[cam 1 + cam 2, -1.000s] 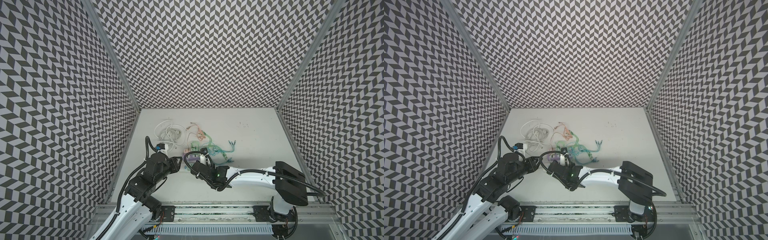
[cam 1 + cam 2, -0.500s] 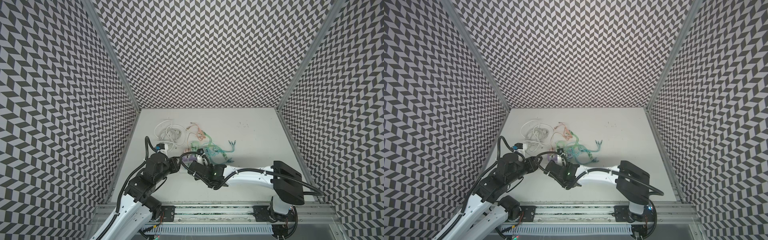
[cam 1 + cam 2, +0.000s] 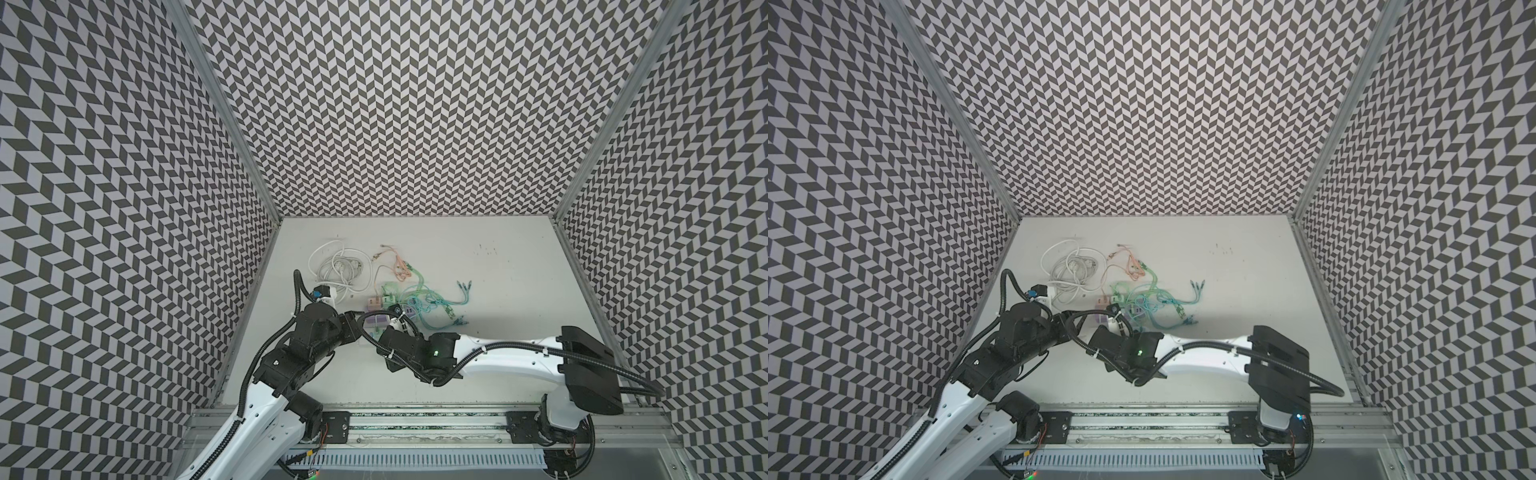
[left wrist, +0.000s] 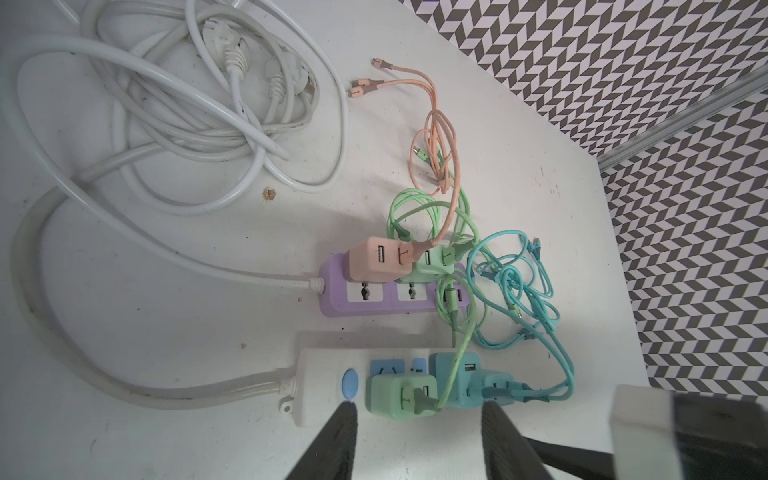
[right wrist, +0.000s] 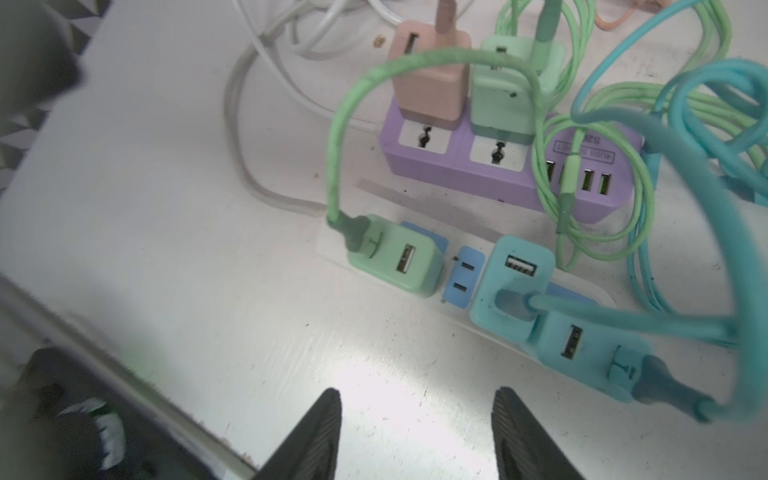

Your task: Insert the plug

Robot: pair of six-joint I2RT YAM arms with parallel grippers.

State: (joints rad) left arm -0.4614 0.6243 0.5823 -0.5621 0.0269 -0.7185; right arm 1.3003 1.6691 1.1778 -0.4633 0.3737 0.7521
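With left gripper [image 4: 419, 411] and right gripper [image 5: 415, 395] both parted and empty, the green adapter [image 4: 401, 395], judged seated in the white strip [image 4: 320, 374], should be cleared without snagging its cable [image 5: 335, 145].

A robot lab cell: chevron-patterned walls [image 3: 415, 104], aluminium rail [image 3: 424, 420].

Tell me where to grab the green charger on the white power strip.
Probably its two flat long side walls, coming straight down from above. The green charger is a block standing on the white power strip, so those faces are parallel. Stay near its empty USB port: the green cable leaves the top at the other end.
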